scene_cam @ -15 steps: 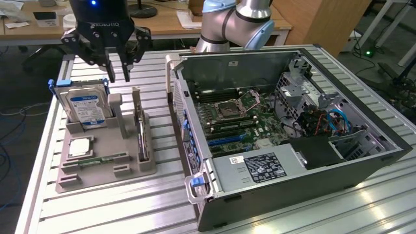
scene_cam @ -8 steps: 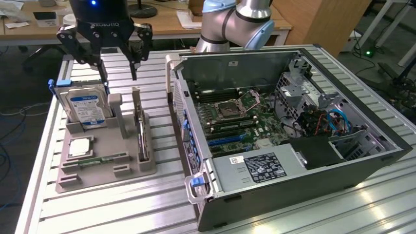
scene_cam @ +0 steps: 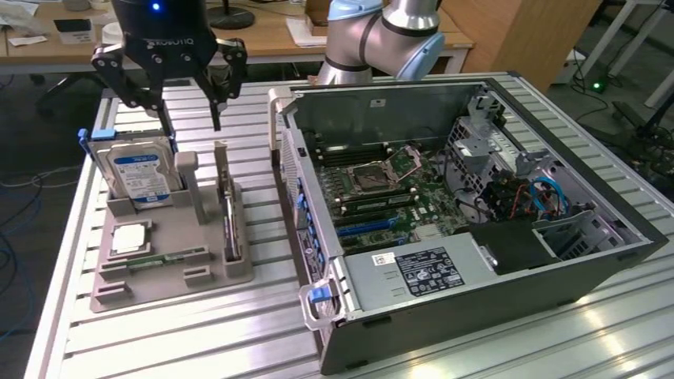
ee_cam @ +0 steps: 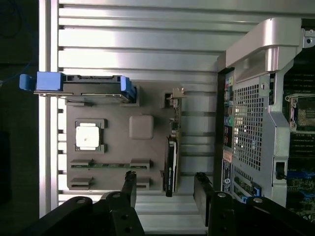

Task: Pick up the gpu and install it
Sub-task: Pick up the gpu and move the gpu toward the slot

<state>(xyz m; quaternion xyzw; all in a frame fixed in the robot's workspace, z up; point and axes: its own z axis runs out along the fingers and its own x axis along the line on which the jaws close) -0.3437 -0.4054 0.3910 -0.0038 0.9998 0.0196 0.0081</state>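
**Fig.** We see the gpu point(scene_cam: 227, 217), a thin dark card with a pale metal bracket, standing on edge in the grey moulded tray point(scene_cam: 216, 272) below the black gripper point(scene_cam: 185, 106). Its long axis lies square to the line between the spread, empty fingers point(ee_cam: 130, 183), which flank its broad faces. The silver hard drive point(scene_cam: 137, 174) stands to one side and the open computer case point(scene_cam: 506, 316) to the other, both apart from the card.

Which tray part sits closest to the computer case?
The gpu: thin dark card standing on edge; the drive, CPU and memory stick sit farther off.
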